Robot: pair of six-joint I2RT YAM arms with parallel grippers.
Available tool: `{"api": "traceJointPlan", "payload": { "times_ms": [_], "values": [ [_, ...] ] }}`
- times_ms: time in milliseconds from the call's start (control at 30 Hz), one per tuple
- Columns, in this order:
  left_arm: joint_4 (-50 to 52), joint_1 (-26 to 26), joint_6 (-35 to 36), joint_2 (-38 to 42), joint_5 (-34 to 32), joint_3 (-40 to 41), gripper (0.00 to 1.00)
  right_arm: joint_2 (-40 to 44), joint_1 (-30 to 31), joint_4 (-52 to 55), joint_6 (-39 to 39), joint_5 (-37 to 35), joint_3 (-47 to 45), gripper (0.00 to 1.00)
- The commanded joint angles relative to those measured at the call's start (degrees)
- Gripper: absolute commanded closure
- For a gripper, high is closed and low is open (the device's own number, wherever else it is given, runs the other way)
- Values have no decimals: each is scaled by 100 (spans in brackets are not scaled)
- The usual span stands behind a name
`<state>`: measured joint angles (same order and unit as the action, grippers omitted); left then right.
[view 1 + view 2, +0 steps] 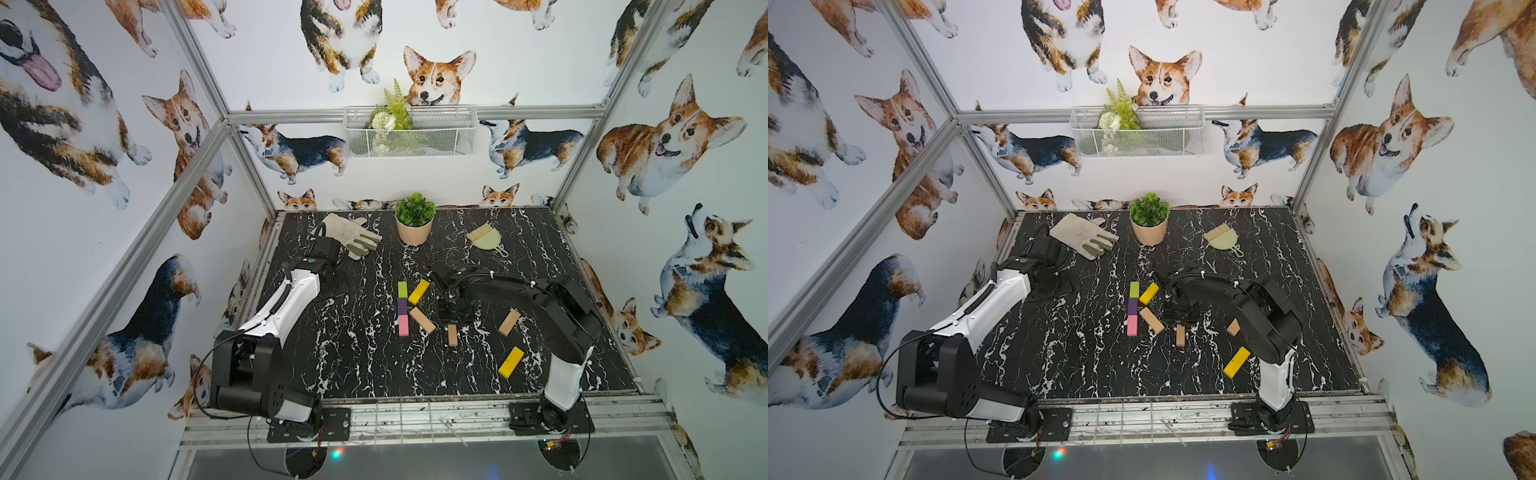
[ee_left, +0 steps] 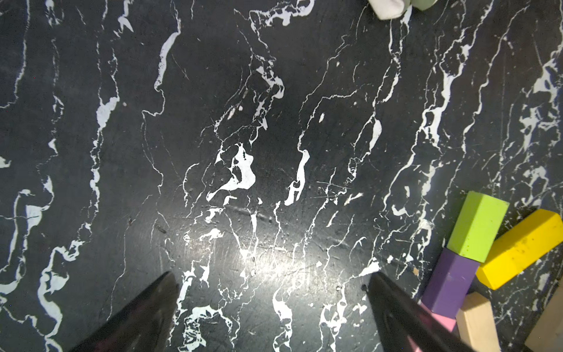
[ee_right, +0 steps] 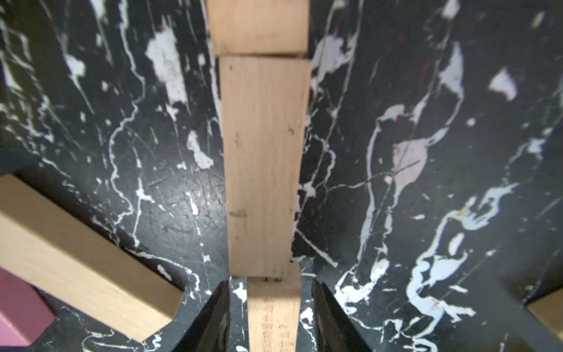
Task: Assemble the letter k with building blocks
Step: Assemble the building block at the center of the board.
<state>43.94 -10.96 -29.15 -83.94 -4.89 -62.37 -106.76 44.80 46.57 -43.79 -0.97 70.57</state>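
Right gripper (image 3: 271,285) sits spread loosely around a tan block (image 3: 272,320), not pinching it, block running lengthwise between the fingers (image 3: 213,317), your K (image 1: 402,307) just to its left, and the wide-open left gripper (image 2: 274,274) parked farther off.

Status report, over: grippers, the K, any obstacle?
Left gripper open over the table. Right gripper open, astride a tan block. K stem, yellow diagonal, tan diagonal laid. No obstruction seen.
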Motion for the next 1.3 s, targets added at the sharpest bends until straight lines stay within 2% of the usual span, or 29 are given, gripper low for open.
{"api": "traceJointPlan", "payload": {
  "times_ms": [0,200,333,500,1100,1267],
  "values": [
    [79,7,14,-17,-74,-47,0,81,101,169,-155,45,-92,55],
    [88,8,4,-9,-99,-56,0,133,250,125,-250,-47,-261,58],
    [98,6,3,1,-122,-56,0,79,249,127,-261,-72,-241,65],
    [97,6,-12,1,-121,-56,0,67,244,77,-262,-86,-242,79],
    [106,6,-6,-26,-127,-65,0,-11,246,55,-199,-23,-51,80],
    [105,15,-12,-30,-127,-65,0,-24,245,61,-199,1,-76,75]
  ]
}}
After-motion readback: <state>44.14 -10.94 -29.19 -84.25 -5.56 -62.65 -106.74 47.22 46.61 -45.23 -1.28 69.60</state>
